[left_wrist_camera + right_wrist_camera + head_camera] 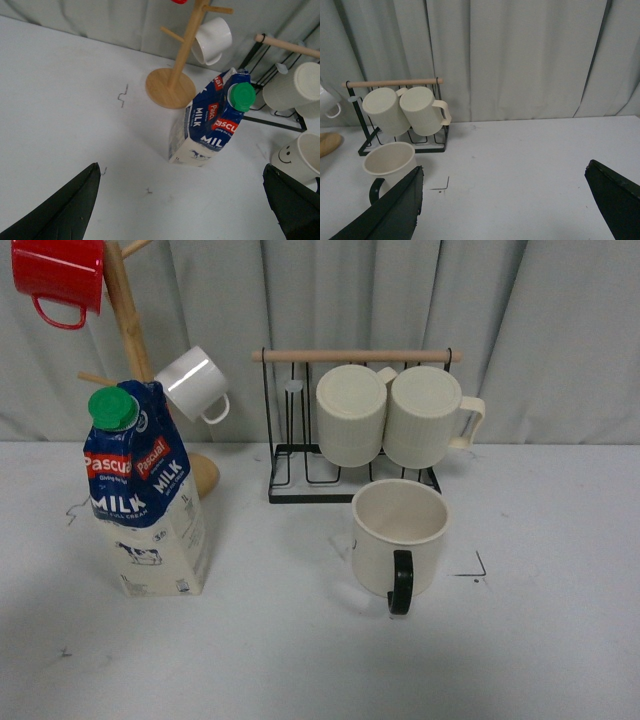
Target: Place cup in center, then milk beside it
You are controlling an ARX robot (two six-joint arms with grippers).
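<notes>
Your left claw [180, 166] is spread wide with nothing between its fingers, and your right claw [505, 166] is spread just as wide, gripping nothing. The cup [398, 540] stands upright on the surface [300, 665], a little right of the middle in the front view, handle toward the camera, just in front of the wire rack [285, 455] (two ribbed mugs [352, 415] hang there). The milk [148, 502] stands upright well to the cup's left, near the wooden mug tree [127, 320].

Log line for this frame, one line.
cup: upright, before rack | milk: upright, left of cup, apart | left gripper: open, empty | right gripper: open, empty
</notes>
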